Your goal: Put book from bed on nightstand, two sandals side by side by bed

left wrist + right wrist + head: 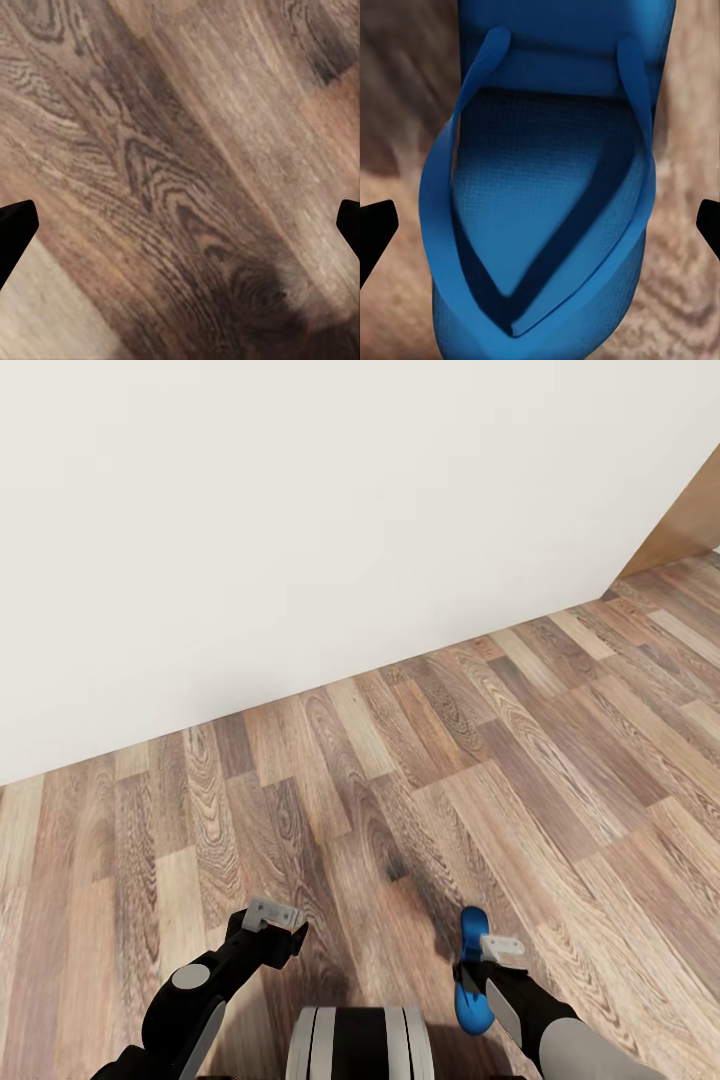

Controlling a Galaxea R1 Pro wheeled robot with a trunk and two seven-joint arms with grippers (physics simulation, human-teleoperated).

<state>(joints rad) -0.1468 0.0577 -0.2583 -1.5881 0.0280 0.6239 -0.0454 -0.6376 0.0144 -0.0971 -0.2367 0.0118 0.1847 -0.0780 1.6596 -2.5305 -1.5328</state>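
One blue sandal under open, empty right fingers; left fingers spread, empty; carry level toward bed, avoid wall.

Matt wood-grain plank floor; blue sandal finely textured, rubbery.

I see the light brown wood-plank floor running up to a white wall; a blue sandal rests directly on the planks.
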